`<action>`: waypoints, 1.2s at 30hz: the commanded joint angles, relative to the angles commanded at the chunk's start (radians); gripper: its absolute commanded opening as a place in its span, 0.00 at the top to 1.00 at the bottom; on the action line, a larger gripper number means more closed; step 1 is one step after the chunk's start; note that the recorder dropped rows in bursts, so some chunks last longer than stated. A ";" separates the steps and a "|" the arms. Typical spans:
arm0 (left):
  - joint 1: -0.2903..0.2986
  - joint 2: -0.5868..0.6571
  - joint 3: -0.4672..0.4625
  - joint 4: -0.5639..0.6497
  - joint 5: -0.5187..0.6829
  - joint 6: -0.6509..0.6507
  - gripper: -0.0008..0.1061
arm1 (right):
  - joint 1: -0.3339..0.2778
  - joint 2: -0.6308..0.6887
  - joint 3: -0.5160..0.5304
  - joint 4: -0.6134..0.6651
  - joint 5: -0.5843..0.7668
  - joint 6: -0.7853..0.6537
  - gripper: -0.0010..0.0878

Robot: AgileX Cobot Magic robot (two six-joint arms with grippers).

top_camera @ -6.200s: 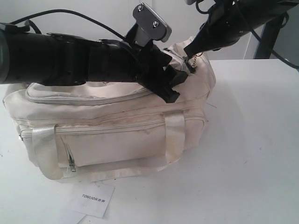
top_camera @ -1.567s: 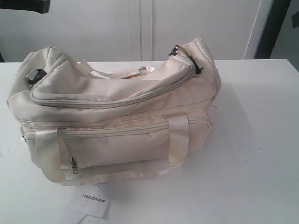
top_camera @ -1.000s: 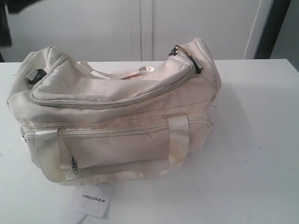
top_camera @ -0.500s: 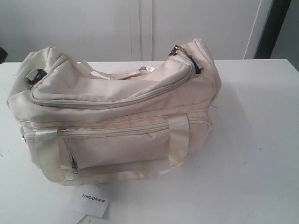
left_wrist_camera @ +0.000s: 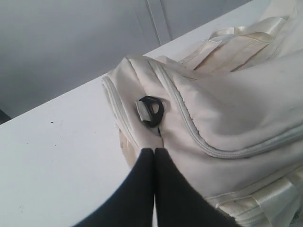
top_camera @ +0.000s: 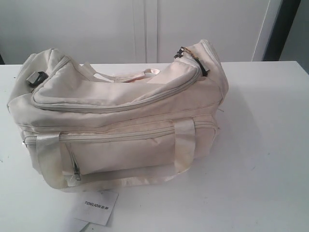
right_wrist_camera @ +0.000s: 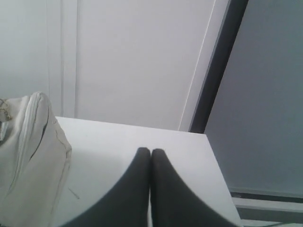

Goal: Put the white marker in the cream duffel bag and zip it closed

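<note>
The cream duffel bag (top_camera: pixel 120 116) lies on the white table (top_camera: pixel 260 145), its curved top zipper (top_camera: pixel 116 105) run shut, the pull at the bag's right end (top_camera: pixel 193 55). The white marker is out of view. Neither arm shows in the exterior view. In the left wrist view my left gripper (left_wrist_camera: pixel 154 150) is shut and empty, held off the bag's (left_wrist_camera: pixel 227 113) end just below a black buckle (left_wrist_camera: pixel 150 111). In the right wrist view my right gripper (right_wrist_camera: pixel 150 151) is shut and empty over bare table (right_wrist_camera: pixel 118 137), apart from the bag's other end (right_wrist_camera: pixel 33 146).
A white paper tag printed "TONLION" (top_camera: pixel 96 207) lies on the table in front of the bag. The webbing handles (top_camera: pixel 183 145) hang down the bag's front by the zipped front pocket (top_camera: pixel 120 150). A white wall and a dark post (top_camera: pixel 280 29) stand behind.
Both arms, which reached over the bag's top several seconds ago, have pulled back out of the exterior view. The dark arm tip at the left edge is gone. The bag has not moved.
</note>
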 joint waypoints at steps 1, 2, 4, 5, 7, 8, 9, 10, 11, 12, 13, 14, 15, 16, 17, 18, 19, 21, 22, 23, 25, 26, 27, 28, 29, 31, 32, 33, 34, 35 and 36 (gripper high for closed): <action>0.000 -0.027 0.022 0.000 -0.002 0.000 0.99 | 0.000 -0.018 0.011 0.000 -0.011 0.000 0.99; 0.000 -0.055 0.044 0.000 -0.002 -0.002 0.99 | 0.000 -0.036 0.020 0.000 -0.019 0.000 0.99; 0.000 -0.108 0.079 0.000 -0.005 -0.025 0.99 | 0.000 -0.070 0.037 0.000 -0.039 0.000 0.99; 0.000 -0.136 0.097 0.000 -0.009 -0.039 0.99 | 0.000 -0.089 0.047 0.000 -0.050 0.000 0.99; 0.000 -0.192 0.128 0.000 -0.009 -0.054 0.99 | 0.000 -0.127 0.069 0.000 -0.067 -0.001 0.99; 0.000 -0.217 0.140 0.000 -0.007 -0.062 0.99 | 0.000 -0.148 0.077 0.000 -0.069 -0.001 0.99; 0.000 -0.236 0.148 0.000 -0.005 -0.068 0.99 | 0.000 -0.163 0.085 0.000 -0.069 -0.003 0.99; 0.000 -0.258 0.154 0.000 -0.005 -0.077 0.99 | 0.000 -0.183 0.091 0.000 -0.061 -0.003 0.99; 0.000 -0.277 0.159 -0.002 -0.002 -0.085 0.99 | 0.000 -0.201 0.095 0.000 -0.051 -0.003 0.99; 0.000 -0.290 0.162 -0.002 0.004 -0.087 0.99 | 0.000 -0.218 0.095 0.000 -0.030 -0.003 0.99; 0.000 -0.306 0.162 -0.002 0.018 -0.087 0.99 | 0.000 -0.230 0.095 0.000 -0.011 -0.003 0.99; 0.000 -0.319 0.162 -0.002 0.034 -0.084 0.99 | 0.000 -0.242 0.095 0.000 -0.011 -0.003 0.99; 0.000 -0.330 0.162 -0.002 0.049 -0.084 0.99 | 0.000 -0.250 0.095 0.000 -0.011 -0.003 0.99; 0.000 -0.339 0.162 -0.002 0.055 -0.084 0.99 | 0.000 -0.255 0.095 0.000 -0.011 -0.003 0.99; 0.000 -0.340 0.162 -0.002 0.057 -0.084 0.99 | 0.000 -0.260 0.095 0.000 -0.011 -0.003 0.99; 0.000 -0.339 0.162 -0.002 0.053 -0.084 0.99 | 0.000 -0.260 0.095 0.000 -0.011 -0.003 0.99; 0.000 -0.339 0.162 -0.002 0.051 -0.084 0.99 | 0.000 -0.260 0.095 0.000 -0.011 -0.003 0.99; 0.000 -0.339 0.162 -0.002 0.051 -0.084 0.99 | 0.000 -0.260 0.095 0.000 -0.011 -0.003 0.99; 0.000 -0.339 0.162 -0.002 0.051 -0.084 0.99 | 0.000 -0.260 0.095 0.000 -0.011 -0.003 0.99; 0.000 -0.339 0.162 -0.002 0.049 -0.084 0.99 | 0.000 -0.260 0.095 0.000 -0.011 -0.003 0.99; 0.000 -0.339 0.162 -0.002 0.049 -0.084 0.99 | 0.000 -0.260 0.095 0.000 -0.011 -0.003 0.99; 0.000 -0.339 0.162 -0.002 0.049 -0.084 0.99 | 0.000 -0.260 0.095 0.000 -0.011 -0.003 0.99; 0.000 -0.339 0.162 -0.002 0.049 -0.084 0.99 | 0.000 -0.260 0.095 0.000 -0.011 -0.003 0.99; 0.000 -0.339 0.162 -0.002 0.049 -0.084 0.99 | 0.000 -0.260 0.095 0.000 -0.011 -0.003 0.99; 0.000 -0.339 0.162 -0.002 0.049 -0.082 0.99 | 0.000 -0.260 0.095 0.000 -0.011 -0.003 0.99; 0.000 -0.339 0.162 -0.002 0.047 -0.083 0.99 | 0.000 -0.260 0.095 0.000 -0.011 -0.003 0.99; 0.000 -0.339 0.162 -0.002 0.047 -0.083 0.99 | 0.000 -0.260 0.095 0.000 -0.011 -0.003 0.99; 0.000 -0.339 0.162 -0.002 0.047 -0.083 0.99 | 0.000 -0.260 0.095 0.000 -0.011 -0.003 0.99; 0.000 -0.339 0.164 -0.002 0.047 -0.083 0.99 | 0.000 -0.260 0.095 0.000 -0.011 -0.003 0.99; 0.000 -0.339 0.164 -0.002 0.047 -0.083 0.99 | 0.000 -0.260 0.095 0.000 -0.011 -0.003 0.99; 0.000 -0.339 0.164 0.000 0.045 -0.085 0.99 | 0.000 -0.260 0.095 0.000 -0.011 -0.003 0.99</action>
